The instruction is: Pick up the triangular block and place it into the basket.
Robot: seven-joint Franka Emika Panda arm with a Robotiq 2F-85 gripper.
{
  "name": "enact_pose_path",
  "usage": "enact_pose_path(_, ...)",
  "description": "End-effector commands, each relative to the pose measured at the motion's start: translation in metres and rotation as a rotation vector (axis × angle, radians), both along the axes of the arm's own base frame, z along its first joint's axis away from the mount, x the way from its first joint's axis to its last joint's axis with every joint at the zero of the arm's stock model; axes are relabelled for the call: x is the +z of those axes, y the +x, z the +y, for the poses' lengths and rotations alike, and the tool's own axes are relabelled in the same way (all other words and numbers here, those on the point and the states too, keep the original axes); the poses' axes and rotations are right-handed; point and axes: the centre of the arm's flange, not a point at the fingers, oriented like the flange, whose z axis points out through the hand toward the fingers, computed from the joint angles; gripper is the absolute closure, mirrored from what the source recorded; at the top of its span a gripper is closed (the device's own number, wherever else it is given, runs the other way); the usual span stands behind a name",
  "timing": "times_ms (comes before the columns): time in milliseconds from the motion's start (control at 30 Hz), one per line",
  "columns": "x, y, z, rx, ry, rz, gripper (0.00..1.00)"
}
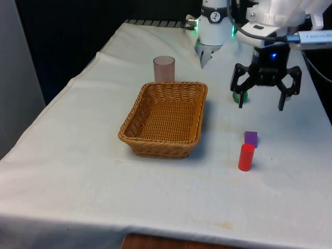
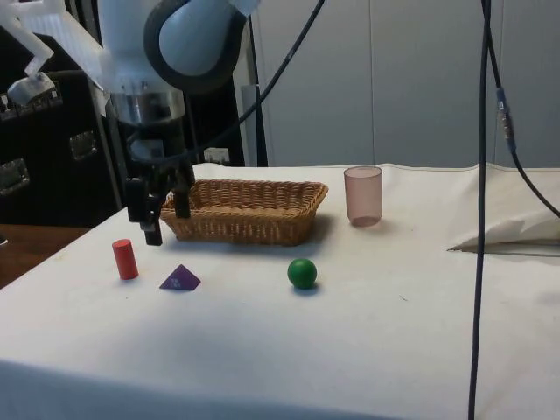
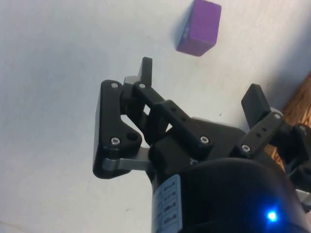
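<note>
The purple triangular block (image 1: 251, 138) lies flat on the white cloth, to the front view's right of the wicker basket (image 1: 165, 118). In the side view the purple block (image 2: 179, 279) rests between a red cylinder and a green ball. My gripper (image 1: 261, 105) hangs open above the cloth, behind the block and clear of it. From the side the gripper (image 2: 162, 227) sits in front of the basket's (image 2: 245, 210) near end. The wrist view has the block (image 3: 198, 26) ahead of the spread fingers (image 3: 146, 70), nothing between them.
A red cylinder (image 1: 246, 156) stands upright just in front of the block. A green ball (image 1: 239, 96) lies partly behind the gripper. A translucent pink cup (image 1: 164, 68) stands behind the basket. The basket's edge (image 3: 296, 104) shows in the wrist view.
</note>
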Motion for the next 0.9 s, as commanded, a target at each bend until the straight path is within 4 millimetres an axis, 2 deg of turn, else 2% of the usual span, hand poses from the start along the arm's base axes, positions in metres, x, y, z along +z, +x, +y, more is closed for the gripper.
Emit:
enact_pose_path(0,-0.004,0.003,0.000,-0.007,0.003,-0.010,0.00)
enact_pose_path(100,-0.012,0.006,0.000,-0.023,0.005,-0.020,0.00)
enact_pose_path(133,-0.008,0.003,0.000,-0.013,0.002,-0.008,0.00)
enact_pose_path(367,-0.030,0.007,-0.002,-0.050,0.007,-0.033,0.00)
enact_pose_path(867,-0.053,0.008,-0.006,-0.071,0.008,-0.040,0.00)
